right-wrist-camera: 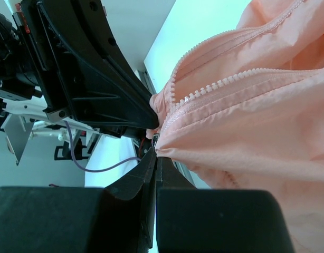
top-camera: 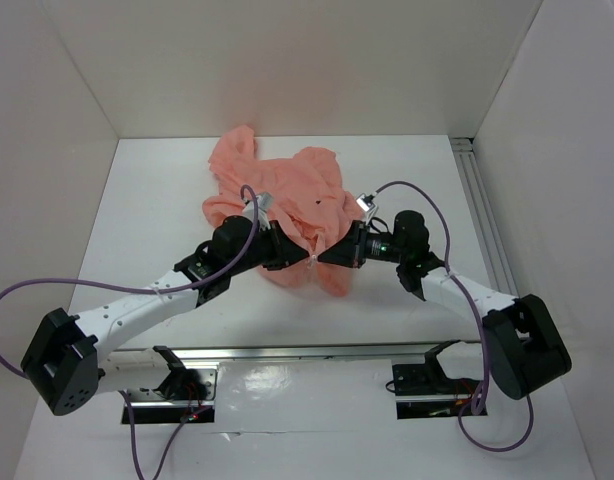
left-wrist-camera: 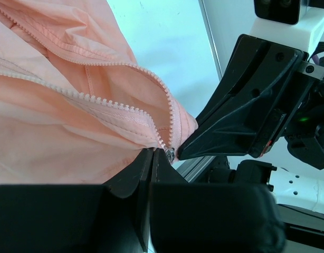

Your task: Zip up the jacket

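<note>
The salmon-pink jacket (top-camera: 287,200) lies crumpled in the middle of the table with its near hem lifted. Its zipper is open, and two rows of pale teeth (left-wrist-camera: 114,108) meet at a small metal slider (left-wrist-camera: 169,154) at the hem. My left gripper (top-camera: 303,256) is shut, pinching the jacket's hem just left of the slider (left-wrist-camera: 152,153). My right gripper (top-camera: 324,257) is shut on the hem from the other side (right-wrist-camera: 155,153). The two gripper tips almost touch. The zipper pull itself is visible between them.
White walls close in the table on the left, back and right. An aluminium rail (top-camera: 484,225) runs along the right side and another (top-camera: 287,352) along the near edge. Purple cables (top-camera: 432,215) loop from both arms.
</note>
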Robot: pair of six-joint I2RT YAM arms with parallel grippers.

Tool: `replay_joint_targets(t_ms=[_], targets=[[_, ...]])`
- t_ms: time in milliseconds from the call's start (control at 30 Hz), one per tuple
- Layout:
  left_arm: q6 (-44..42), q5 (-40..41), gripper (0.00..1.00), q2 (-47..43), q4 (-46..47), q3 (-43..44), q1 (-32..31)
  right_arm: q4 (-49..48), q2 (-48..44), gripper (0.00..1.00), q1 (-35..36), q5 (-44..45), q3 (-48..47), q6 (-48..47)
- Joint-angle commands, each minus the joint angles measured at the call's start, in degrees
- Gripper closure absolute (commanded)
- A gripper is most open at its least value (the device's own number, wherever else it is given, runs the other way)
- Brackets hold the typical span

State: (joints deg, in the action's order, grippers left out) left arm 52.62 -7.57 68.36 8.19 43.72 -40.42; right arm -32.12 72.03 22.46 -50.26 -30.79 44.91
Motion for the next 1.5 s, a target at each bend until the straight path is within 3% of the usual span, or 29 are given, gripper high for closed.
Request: replay_joint_targets(t_ms=[0,867,1200,1467], targets=[[-0.8,-2.4,1.00,-1.0,3.7,-0.4,-0.4,-1.9,0.3,1.00,-0.3,0.0,-2.9,-1.5],[-1.3,-5.2,1.00,-0.7,3.8,-2.7,-0.4,-1.5,0.3,1.00,-0.8,0.5,-4.6,-2.0],[-0.8,-6.9,1.00,-1.2,5.7,-3.2,-0.4,5.0,3.2,1.00,-0.8,1.1,-7.1,-5.9],[-1.9,-7.5,1.00,0.2,2.9,-2.6,-0.4,1.6,1.6,1.00,-0.8,0.6,-6.5,-3.5]])
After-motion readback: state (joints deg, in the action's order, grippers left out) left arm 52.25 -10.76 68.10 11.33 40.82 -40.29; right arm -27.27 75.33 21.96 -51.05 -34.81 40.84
